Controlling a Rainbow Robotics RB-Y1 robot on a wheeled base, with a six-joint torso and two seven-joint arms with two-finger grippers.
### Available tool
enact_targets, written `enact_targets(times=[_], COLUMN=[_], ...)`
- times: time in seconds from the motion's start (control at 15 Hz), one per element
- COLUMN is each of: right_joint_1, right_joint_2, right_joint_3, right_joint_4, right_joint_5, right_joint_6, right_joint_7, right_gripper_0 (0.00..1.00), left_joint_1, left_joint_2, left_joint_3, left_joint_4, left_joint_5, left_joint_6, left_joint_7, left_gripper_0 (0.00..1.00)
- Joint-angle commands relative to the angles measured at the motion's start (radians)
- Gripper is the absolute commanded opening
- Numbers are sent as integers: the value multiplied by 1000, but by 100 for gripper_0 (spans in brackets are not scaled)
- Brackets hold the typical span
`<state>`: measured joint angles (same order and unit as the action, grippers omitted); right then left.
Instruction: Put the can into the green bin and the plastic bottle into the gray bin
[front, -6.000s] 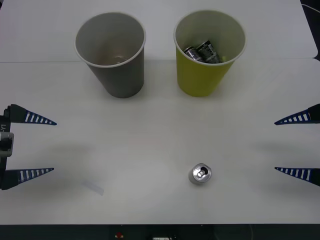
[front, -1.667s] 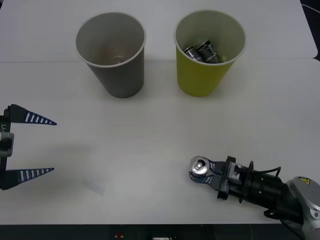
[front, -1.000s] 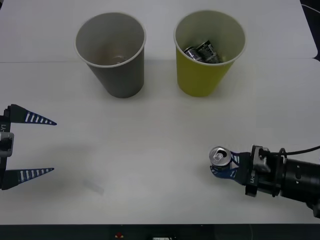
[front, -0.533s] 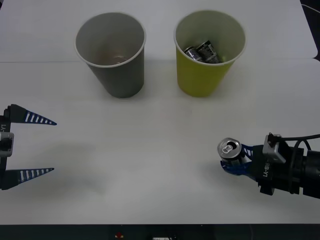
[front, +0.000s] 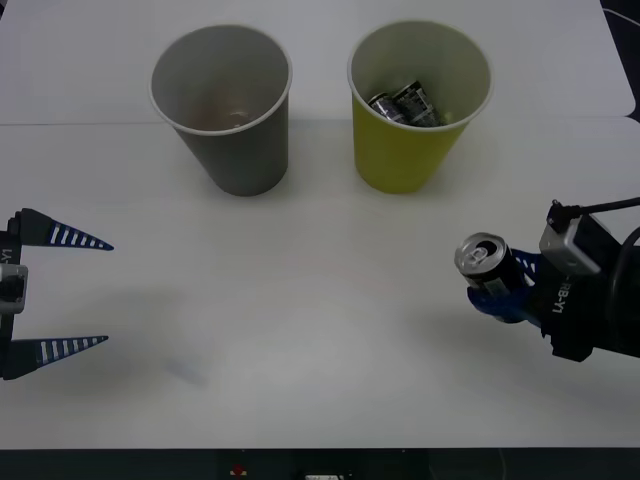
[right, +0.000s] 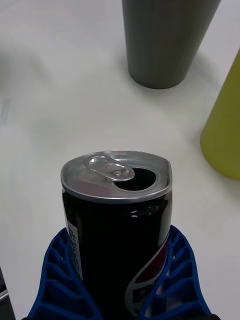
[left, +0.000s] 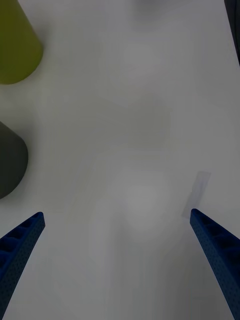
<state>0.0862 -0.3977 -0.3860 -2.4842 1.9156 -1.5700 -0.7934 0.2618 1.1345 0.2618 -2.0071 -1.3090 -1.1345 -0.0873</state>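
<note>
**Q:** Beside the green bin (front: 418, 110), toward the robot and to its right, what is held, and by which arm?

**A:** The right gripper (front: 503, 290) clamps the can (front: 483, 258) between its blue ribbed fingers (right: 60, 280). The can appears lifted off the table (front: 300, 300), pull tab and opening up, roughly upright. The left gripper (front: 55, 295) sits parked well to the left of the green bin, near the table's left edge, fingers spread wide and empty.

**Q:** How far along is the task, judging from this arrangement?

**A:** The can is grasped but not yet binned, so the carry and the release remain. The green bin already contains dark cans (front: 405, 105). The gray bin (front: 222, 105), standing left of the green bin with a clear gap between them, holds nothing that can be made out, and no plastic bottle is identifiable on the table; that half cannot be judged complete.

**Q:** What room is there for the move?

**A:** Bare tabletop lies between the can and the green bin, with no obstacle on that path. The bin's rolled rim stands lower than the can, so the can probably needs no more height before crossing it. The cans inside leave less depth for the drop. A small pale strip (left: 200, 192) lies on the table far left of the green bin, off the path.
</note>
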Motion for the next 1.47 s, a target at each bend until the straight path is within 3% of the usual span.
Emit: enact_targets(times=[0.07, 0.67, 0.93, 1.27, 1.47], right_joint_1=[-75, -312, -525, -730, -847], right_joint_2=[-12, -210, -182, -162, -122], right_joint_3=[-5, 98, 110, 182, 249], right_joint_4=[-70, -58, 67, 288, 415], right_joint_5=[56, 98, 141, 278, 416], right_joint_6=[-1, -1, -1, -1, -1], right_joint_7=[-159, -489, -495, -495, -497], right_gripper_0=[0, 0, 0, 0, 0], left_joint_1=[0, 0, 0, 0, 0], left_joint_2=[0, 0, 0, 0, 0], left_joint_3=[0, 0, 0, 0, 0], left_joint_4=[0, 0, 0, 0, 0], left_joint_5=[0, 0, 0, 0, 0], left_joint_6=[0, 0, 0, 0, 0], left_joint_7=[0, 0, 0, 0, 0], left_gripper_0=[100, 100, 100, 100, 100])
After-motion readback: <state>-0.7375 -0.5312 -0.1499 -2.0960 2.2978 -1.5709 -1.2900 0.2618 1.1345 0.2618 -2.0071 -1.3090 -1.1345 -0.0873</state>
